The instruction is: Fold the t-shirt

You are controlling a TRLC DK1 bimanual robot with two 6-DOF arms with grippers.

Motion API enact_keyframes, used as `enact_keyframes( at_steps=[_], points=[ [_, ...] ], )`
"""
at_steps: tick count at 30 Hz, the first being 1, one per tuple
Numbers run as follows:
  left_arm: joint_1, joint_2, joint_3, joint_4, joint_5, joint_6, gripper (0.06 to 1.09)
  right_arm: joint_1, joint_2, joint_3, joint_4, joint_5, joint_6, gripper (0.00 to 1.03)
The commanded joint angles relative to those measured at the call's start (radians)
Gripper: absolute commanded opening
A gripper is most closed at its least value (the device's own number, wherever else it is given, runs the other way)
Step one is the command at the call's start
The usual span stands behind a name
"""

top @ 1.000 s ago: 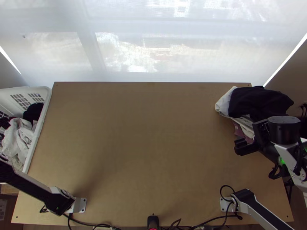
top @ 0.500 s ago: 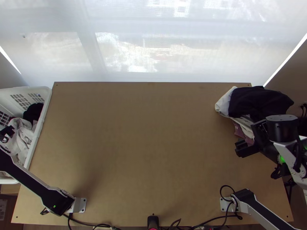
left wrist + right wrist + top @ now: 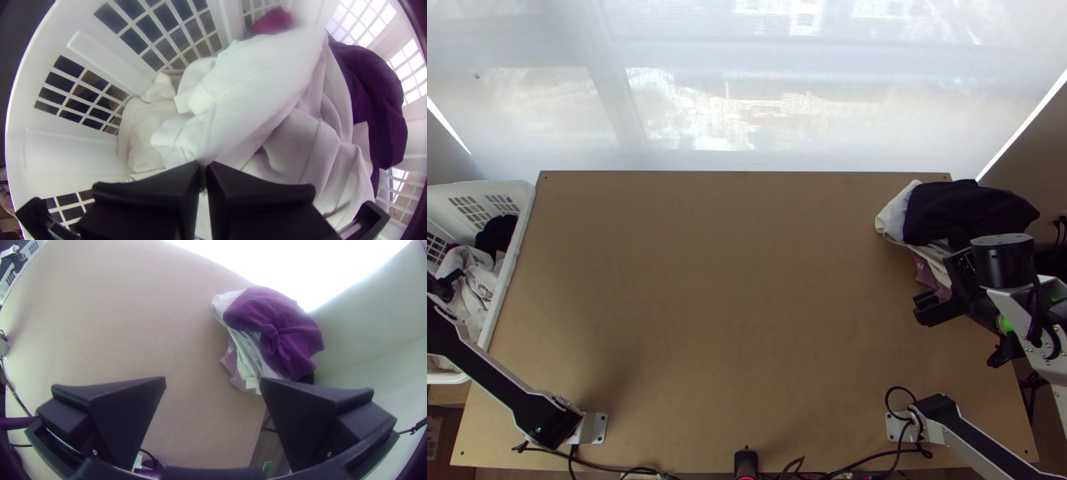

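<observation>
White cloth [image 3: 479,282] lies bunched in a white plastic basket [image 3: 518,240] at the left side of the wooden table [image 3: 731,280]. We cannot make out a collar or sleeves, nor say for certain that it is the t-shirt. Its visible part runs longest from near to far. In the left wrist view we see a broad raised fold [image 3: 249,93] pointing from the fingertips toward the basket's far end, between a small red cloth [image 3: 271,21] and a dark purple cloth [image 3: 373,98].

The left gripper [image 3: 451,280] reaches into the basket over the white cloth, its fingertips right at the fold's near end. The two fingers stand almost together, with a thin slit between them; whether they pinch any fabric, we cannot tell. More white cloth spreads beneath and around the fingers, toward the dark purple cloth.

Across the table, at the right, the right gripper [image 3: 928,306] hangs well apart from the basket and the white cloth. Its fingers are wide apart, with nothing between them that we can see. Just beyond it, at the table's far right corner, we find a pile of clothes: a dark garment [image 3: 967,212] on top, white fabric [image 3: 893,214] showing at its left, and a mauve piece [image 3: 927,274] on the near side.
</observation>
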Motion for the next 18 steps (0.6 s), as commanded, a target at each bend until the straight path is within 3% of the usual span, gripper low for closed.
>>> enact_keyframes(
  at_steps=[1, 10, 18],
  points=[
    [0.0, -0.047, 0.009, -0.05, 0.011, -0.029, 0.1, -0.002, 0.004, -0.006, 0.0, 0.001, 0.0, 0.98],
    [0.002, -0.373, -0.024, -0.179, 0.178, -0.184, 0.1, 0.008, -0.002, 0.006, 0.003, -0.001, 0.003, 0.98],
    [-0.052, -0.722, -0.023, -0.234, 0.245, -0.198, 0.1, 0.035, -0.008, 0.072, 0.003, 0.001, -0.002, 0.98]
  ],
)
